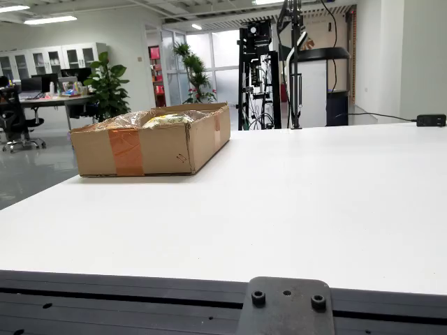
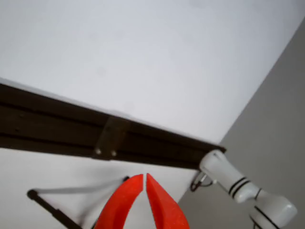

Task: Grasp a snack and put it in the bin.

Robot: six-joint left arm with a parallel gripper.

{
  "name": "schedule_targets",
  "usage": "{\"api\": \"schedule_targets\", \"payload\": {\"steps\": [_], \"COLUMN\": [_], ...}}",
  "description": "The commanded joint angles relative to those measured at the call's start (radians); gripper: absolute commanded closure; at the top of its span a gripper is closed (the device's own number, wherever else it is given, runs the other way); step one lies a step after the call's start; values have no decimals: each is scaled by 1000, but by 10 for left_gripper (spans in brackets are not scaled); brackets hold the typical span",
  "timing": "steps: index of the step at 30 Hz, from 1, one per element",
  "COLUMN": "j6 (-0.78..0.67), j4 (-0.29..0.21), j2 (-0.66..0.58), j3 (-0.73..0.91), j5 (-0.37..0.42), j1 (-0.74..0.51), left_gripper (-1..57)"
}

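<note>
On the far left of the white desk (image 1: 293, 202) in the fixed view sits the cardboard bin (image 1: 150, 143), with wrapped snacks (image 1: 167, 120) already lying inside it and none visible loose on the bare desktop. From the riding view, the red claw (image 2: 145, 183) has its tips pressed together on nothing, hanging near the desk's dark edge rail (image 2: 109, 138). With no loose snack in sight, the risk is a blind reach that clips the rail or grasps at nothing.
</note>
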Motion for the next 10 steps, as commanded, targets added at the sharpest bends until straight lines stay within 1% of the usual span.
{"api": "schedule_targets", "payload": {"steps": [1, 10], "j6": [5, 8], "j4": [1, 2], "j2": [0, 0], "j3": [0, 0], "j5": [0, 0], "j1": [21, 29], "left_gripper": [562, 562]}}
